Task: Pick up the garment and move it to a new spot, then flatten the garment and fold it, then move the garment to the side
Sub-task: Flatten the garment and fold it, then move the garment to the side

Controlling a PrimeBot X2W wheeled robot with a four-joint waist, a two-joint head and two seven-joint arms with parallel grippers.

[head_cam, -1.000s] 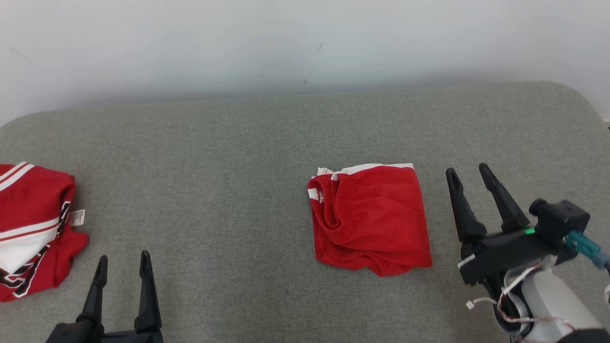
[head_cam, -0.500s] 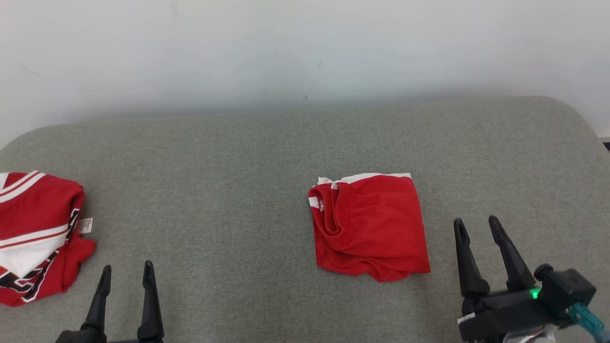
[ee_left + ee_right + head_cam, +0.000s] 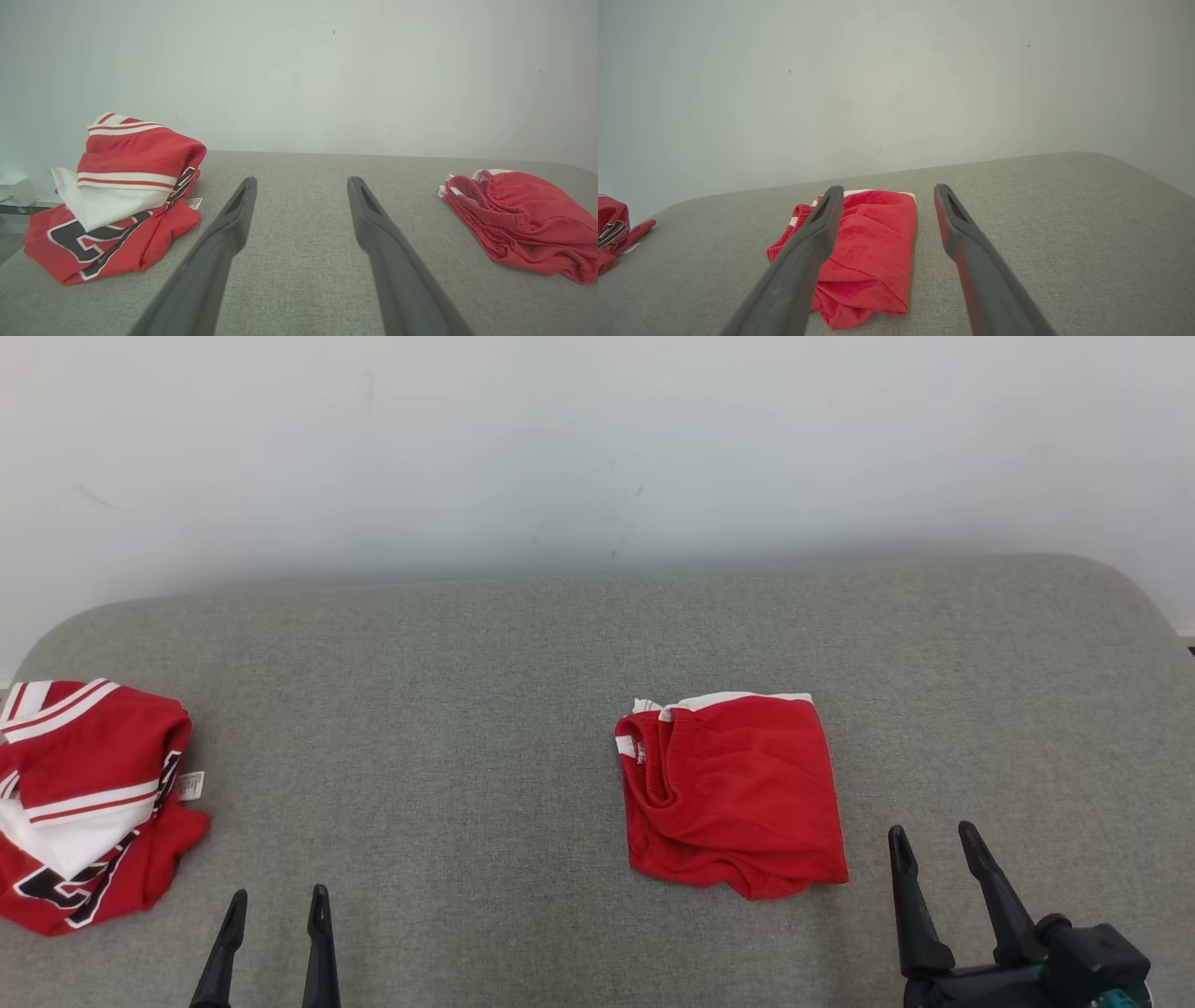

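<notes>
**Folded flat and lying free**

The red garment (image 3: 733,793) lies folded into a near-square block right of the middle of the grey cushion (image 3: 448,709), with no clear long axis. Its gathered waistband faces the robot's left, its white-trimmed edge the wall (image 3: 597,448). The right gripper (image 3: 932,829) stands by its near right corner, not touching, fingers spread wide and empty. The left gripper (image 3: 279,892), equally wide and empty, is well apart, near a red, white and black jersey heap (image 3: 84,803) at the cushion's left end

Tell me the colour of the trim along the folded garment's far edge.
White, on a red folded garment; the head view shows it best.
</notes>
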